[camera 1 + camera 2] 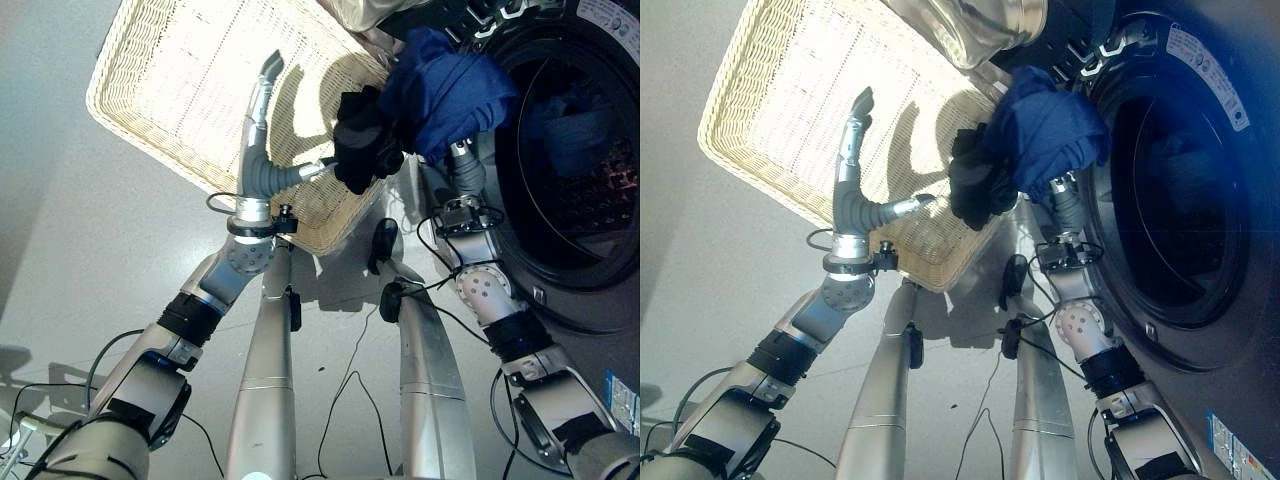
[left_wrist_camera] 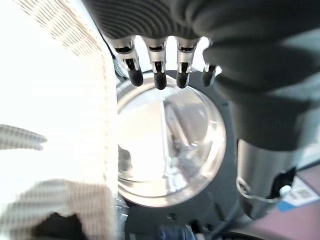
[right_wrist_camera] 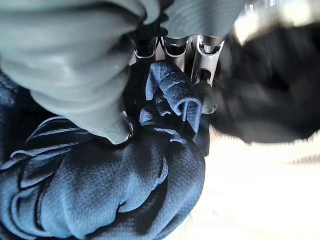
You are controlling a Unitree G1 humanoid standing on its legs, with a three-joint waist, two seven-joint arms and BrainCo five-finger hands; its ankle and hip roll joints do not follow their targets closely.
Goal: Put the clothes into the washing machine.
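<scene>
The right hand [image 3: 150, 60] is closed on a blue cloth [image 1: 440, 90], fingers and thumb pinching a fold of it, as the right wrist view shows. The cloth is lifted clear of the basket [image 1: 180, 110] and hangs between the basket's right corner and the washer [image 1: 1170, 190] opening, close to the door rim but not yet past it. A black cloth [image 1: 365, 140] shows just beside the blue one at the basket's right edge; I cannot tell whether it is caught up with the blue bundle, or whether the hand grips it too. Something bluish already lies inside the drum [image 1: 575, 130].

The left hand [image 1: 262, 95] sits over the basket with fingers straight and relaxed (nothing in it), its thumb pointing toward the black cloth. Its wrist view looks at the open glass door [image 2: 170, 145].

Risks from here, as I judge them:
- If the black cloth is snagged on the blue one, it could slip off during the swing and land on the floor between basket and washer.
- The pinch holds just a fold; the heavy hanging part could pull free if the arm moves fast.
- Trailing cloth could catch on the door rim and be left hanging out.
- The dangling cloth could drag on the basket edge and tip it.
</scene>
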